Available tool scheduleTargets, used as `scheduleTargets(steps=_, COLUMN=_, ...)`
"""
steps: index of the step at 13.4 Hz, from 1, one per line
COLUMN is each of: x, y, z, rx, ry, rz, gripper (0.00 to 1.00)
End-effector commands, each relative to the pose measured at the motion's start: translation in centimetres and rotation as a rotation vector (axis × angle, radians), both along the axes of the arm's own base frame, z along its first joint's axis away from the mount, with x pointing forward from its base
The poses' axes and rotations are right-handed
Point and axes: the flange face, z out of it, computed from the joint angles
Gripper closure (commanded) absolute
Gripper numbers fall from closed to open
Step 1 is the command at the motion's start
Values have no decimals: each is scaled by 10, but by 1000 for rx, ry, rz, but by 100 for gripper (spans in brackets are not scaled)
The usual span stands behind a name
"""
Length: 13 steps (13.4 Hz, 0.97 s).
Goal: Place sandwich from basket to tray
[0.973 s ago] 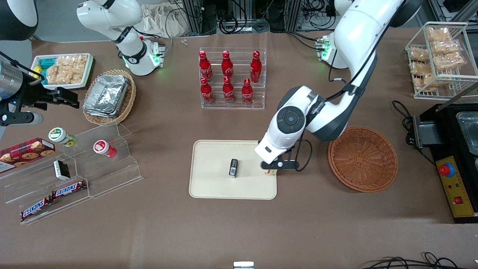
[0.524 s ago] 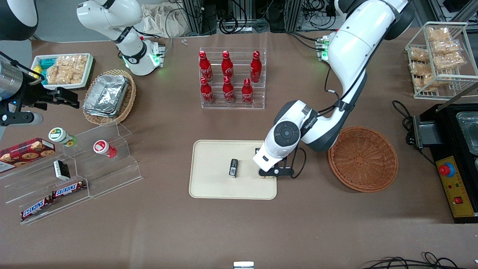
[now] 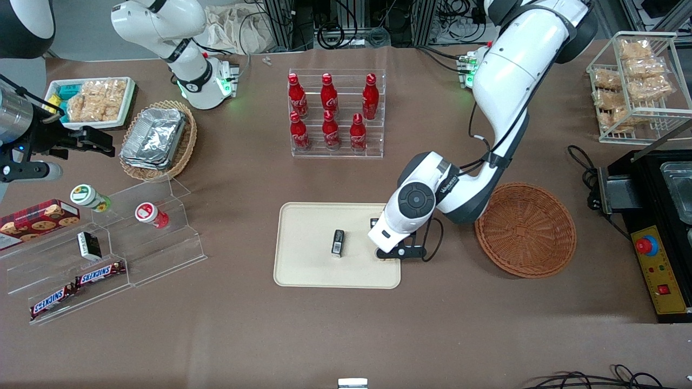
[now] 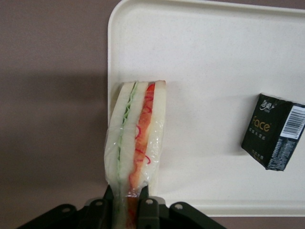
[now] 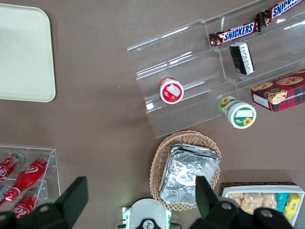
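The sandwich (image 4: 136, 138), a wrapped wedge of white bread with green and red filling, is pinched by my left gripper (image 4: 127, 193), which is shut on its narrow end. It hangs over the cream tray (image 4: 214, 71) along the rim nearest the basket, its lower end at or just above the surface. In the front view the gripper (image 3: 390, 253) sits low over that tray (image 3: 308, 265) edge, under the white wrist that hides most of the sandwich. The reddish-brown round basket (image 3: 525, 229) lies beside the tray with nothing in it.
A small black box (image 3: 338, 242) lies on the tray's middle, a short way from the sandwich. A rack of red bottles (image 3: 336, 113) stands farther from the camera than the tray. An acrylic snack stand (image 3: 108, 243) and foil-tray basket (image 3: 158, 139) lie toward the parked arm's end.
The left gripper has sunk lower over the tray's edge with the sandwich still in it, shifting slightly nearer the camera. Nothing else has moved.
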Motion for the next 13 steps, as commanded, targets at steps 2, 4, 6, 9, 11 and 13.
scheduleTargets(steps=2, x=6, y=-3, z=-1, rx=-7, ry=-4, rz=31, gripper=55)
scheduleTargets(steps=4, x=6, y=-3, z=0, rx=-7, ry=-5, rz=34, gripper=0)
scheduleTargets(steps=6, x=7, y=-3, z=7, rx=-5, ry=-7, rz=74, gripper=1)
scheduleTargets(steps=9, x=18, y=26, z=47, rx=20, ry=4, rz=104, gripper=1)
scheduleTargets(steps=11, x=21, y=46, z=87, rx=5, ry=42, rz=104, gripper=1)
scheduleTargets(steps=13, x=21, y=82, z=140, rx=-54, ry=100, rz=62, gripper=1)
